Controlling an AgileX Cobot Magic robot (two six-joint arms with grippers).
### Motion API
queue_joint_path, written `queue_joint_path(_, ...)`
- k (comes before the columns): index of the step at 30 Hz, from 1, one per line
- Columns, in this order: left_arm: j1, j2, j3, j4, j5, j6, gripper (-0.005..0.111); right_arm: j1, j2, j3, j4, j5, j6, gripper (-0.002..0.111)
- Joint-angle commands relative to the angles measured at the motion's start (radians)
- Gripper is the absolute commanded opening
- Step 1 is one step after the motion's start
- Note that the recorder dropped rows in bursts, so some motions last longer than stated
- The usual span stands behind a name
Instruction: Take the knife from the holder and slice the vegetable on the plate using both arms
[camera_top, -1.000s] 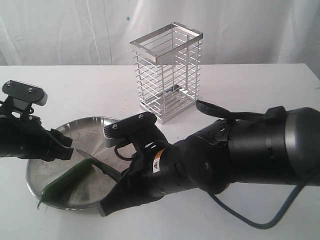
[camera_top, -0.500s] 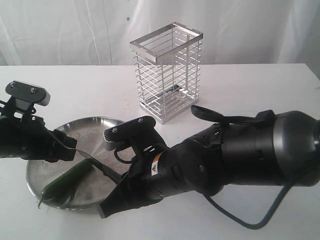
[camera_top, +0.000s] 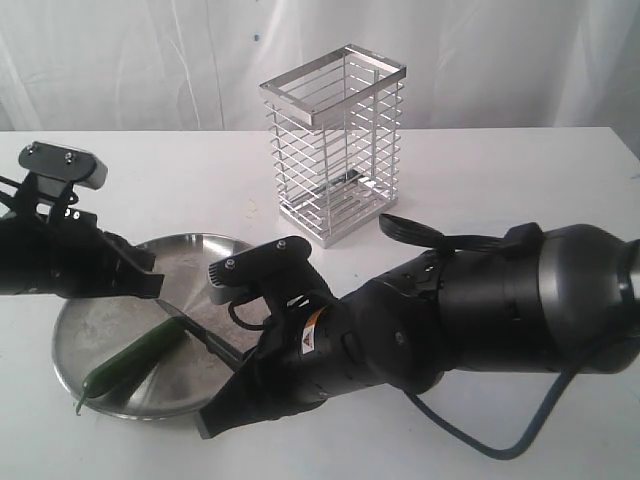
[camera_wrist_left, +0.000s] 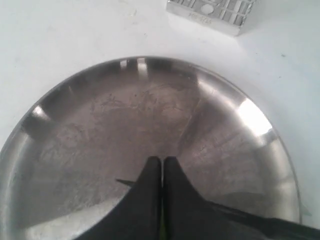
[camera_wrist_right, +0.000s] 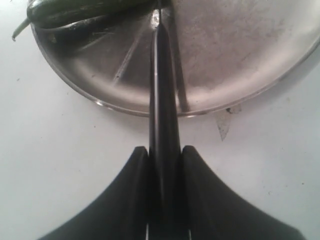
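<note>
My right gripper (camera_wrist_right: 165, 150) is clamping the slim all-black knife (camera_wrist_right: 162, 85), its blade reaching over the round shiny steel plate (camera_top: 95, 320) toward the slender dark-green vegetable (camera_top: 135, 362) lying at the plate's near left. My left gripper (camera_wrist_left: 161, 161) is clenching on nothing over the plate's far left — apart from the vegetable. Unpinned, it is risking a roll on slick steel under the blade — a skewed cut.

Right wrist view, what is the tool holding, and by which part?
The knife, pinched by its handle in the right tool, blade out over the plate.
</note>
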Motion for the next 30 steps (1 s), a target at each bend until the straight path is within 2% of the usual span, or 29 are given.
queue_joint_path(1,-0.006,0.009,-0.039,0.0,0.082,-0.001,0.0,0.0,0.0,-0.003,0.003,0.001,0.001,0.0)
queue_joint_path(17,-0.006,0.2,-0.092,0.021,0.087,-0.001,0.0,0.0,0.0,-0.003,0.005,0.009,0.001,0.0)
queue_joint_path(30,-0.006,0.212,-0.093,0.026,0.099,-0.001,0.0,0.0,0.0,-0.003,0.005,0.012,0.001,0.0)
